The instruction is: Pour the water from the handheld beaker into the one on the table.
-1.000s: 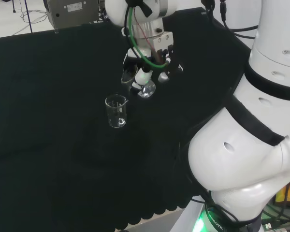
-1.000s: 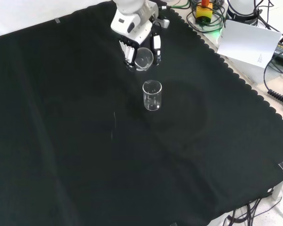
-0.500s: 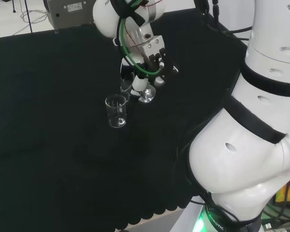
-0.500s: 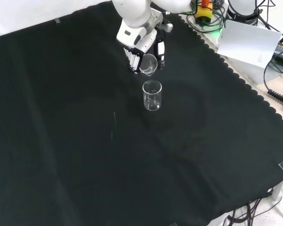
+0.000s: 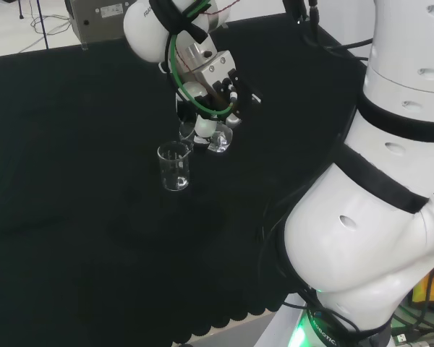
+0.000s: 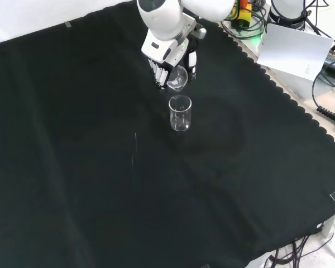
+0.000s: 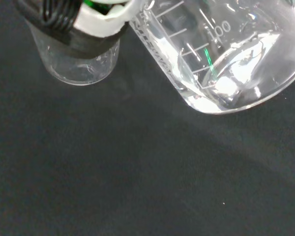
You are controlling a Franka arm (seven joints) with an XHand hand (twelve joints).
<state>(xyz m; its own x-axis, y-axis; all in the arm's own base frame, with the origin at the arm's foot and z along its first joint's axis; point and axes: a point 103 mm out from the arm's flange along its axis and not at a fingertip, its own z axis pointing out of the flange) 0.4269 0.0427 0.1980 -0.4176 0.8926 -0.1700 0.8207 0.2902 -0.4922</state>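
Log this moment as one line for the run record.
robot hand: shut on held beaker | held beaker: tilted, water inside, above table beaker | table beaker: upright on cloth | pour: no stream visible

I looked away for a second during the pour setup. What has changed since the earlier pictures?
The hand, shut on the handheld beaker, has carried it closer to the beaker on the cloth: down the front view, slightly down in the head view, and tipped further. Nothing was let go. The standing beaker and the black cloth stayed as they were.
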